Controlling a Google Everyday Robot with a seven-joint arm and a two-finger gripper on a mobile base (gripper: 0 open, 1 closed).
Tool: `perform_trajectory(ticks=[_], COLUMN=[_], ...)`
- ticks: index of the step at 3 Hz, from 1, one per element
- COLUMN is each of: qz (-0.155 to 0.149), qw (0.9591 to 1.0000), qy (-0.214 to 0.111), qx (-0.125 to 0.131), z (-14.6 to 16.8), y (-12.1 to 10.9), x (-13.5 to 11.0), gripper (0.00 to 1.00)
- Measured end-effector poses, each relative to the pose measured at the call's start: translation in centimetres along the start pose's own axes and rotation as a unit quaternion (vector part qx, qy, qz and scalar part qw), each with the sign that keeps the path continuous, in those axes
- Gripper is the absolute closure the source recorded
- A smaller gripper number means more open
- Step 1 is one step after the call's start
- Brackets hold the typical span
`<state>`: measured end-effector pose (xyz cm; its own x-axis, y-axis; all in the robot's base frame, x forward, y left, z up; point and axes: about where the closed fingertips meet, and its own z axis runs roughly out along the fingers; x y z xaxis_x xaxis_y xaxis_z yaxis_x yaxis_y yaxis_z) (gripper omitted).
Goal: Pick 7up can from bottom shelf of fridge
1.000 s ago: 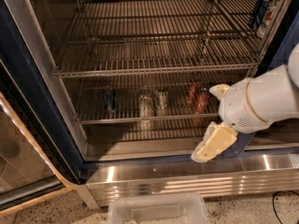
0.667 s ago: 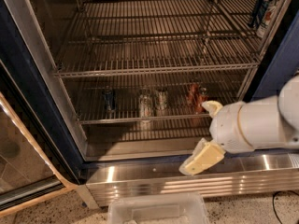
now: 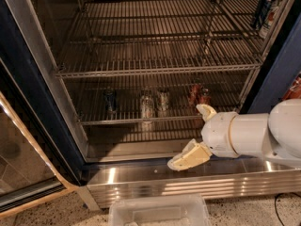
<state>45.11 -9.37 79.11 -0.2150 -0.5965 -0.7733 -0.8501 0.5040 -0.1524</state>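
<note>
The gripper (image 3: pixel 196 134) is hovering, fingers (image 3: pixel 188 157) spread wide, before the fridge's (image 3: pixel 29 84) steel base (image 3: pixel 141 179), above speckled floor (image 3: pixel 47 214). The 7up can (image 3: pixel 163 101) is standing on the bottom shelf (image 3: pixel 122 121), beside a paler can (image 3: pixel 146 106).

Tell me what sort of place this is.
Probably a shop or office pantry: a display fridge with wire racks, drink cans on one, stainless base. The claw hangs open at its lower right.

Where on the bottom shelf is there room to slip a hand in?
Bottom shelf bare left of the blue can and between it and the pale silver can. Crowded: that can beside the 7up can, red cans paired, open gripper low before them.
</note>
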Motion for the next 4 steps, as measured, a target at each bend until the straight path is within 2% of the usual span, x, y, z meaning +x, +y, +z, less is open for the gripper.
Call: perform_trajectory(ticks=[1,2,3,4], qz=[0.000,0.013,0.042,0.072], qw=[1.0000,0.9996,0.9964,0.9889], qy=[0.000,-0.022,-0.057,-0.099], qx=[-0.001,0.013,0.046,0.083], z=[0.0,1.3,3.6,6.4], y=[0.0,0.3,1.3,0.9], x=[0.0,0.6,2.6,4.2], gripper=[0.00,0.00,0.00,0.00])
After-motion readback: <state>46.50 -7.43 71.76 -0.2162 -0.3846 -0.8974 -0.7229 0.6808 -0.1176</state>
